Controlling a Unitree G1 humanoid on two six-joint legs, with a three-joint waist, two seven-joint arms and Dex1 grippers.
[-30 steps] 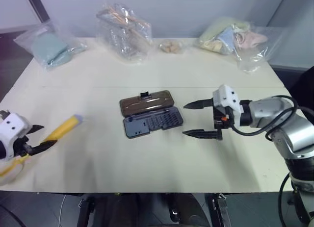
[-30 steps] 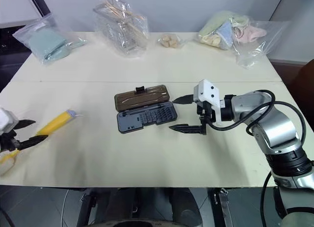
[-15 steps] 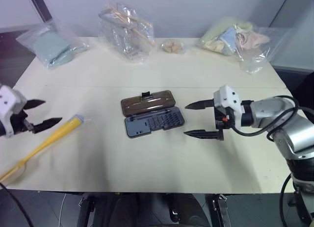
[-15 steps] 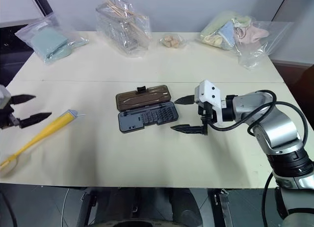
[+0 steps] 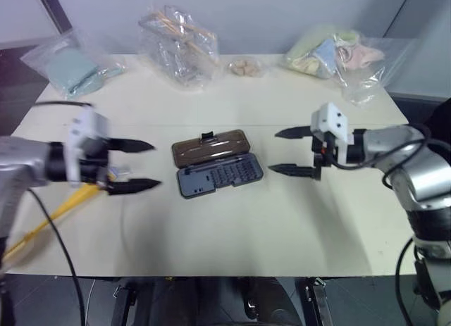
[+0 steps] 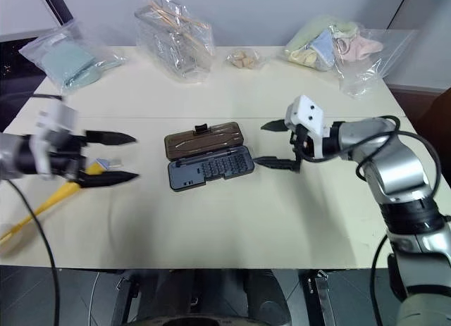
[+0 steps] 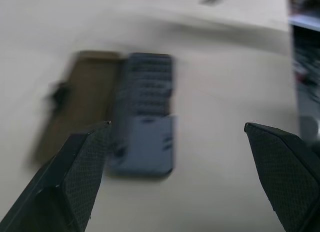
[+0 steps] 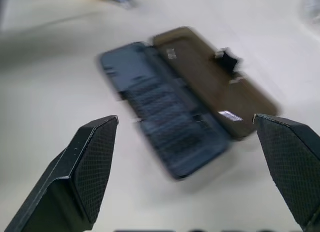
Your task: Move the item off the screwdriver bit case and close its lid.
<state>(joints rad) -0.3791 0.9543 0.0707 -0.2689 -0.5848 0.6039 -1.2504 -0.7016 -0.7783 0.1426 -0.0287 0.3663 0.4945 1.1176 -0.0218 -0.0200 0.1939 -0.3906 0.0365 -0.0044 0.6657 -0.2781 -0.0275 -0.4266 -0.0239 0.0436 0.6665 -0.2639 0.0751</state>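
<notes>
Item-removal step done: yellow tool [image 6: 42,203] on bench [image 6: 232,220], off case, at 9 o'clock of open bit case [image 6: 210,164]. Lid [image 6: 204,141] flat open. Left pincer [image 6: 113,157], right pincer [image 6: 276,144] both spread, empty, flanking case. Next: flip lid over, press latch.

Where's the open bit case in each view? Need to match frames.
Left eye: screwdriver bit case mid-table, between the grippers.
Right eye: same spot.
Left wrist: ahead, nearer one finger.
Right wrist: between the fingers.
Shared landmark: brown lid with latch tab.
</notes>
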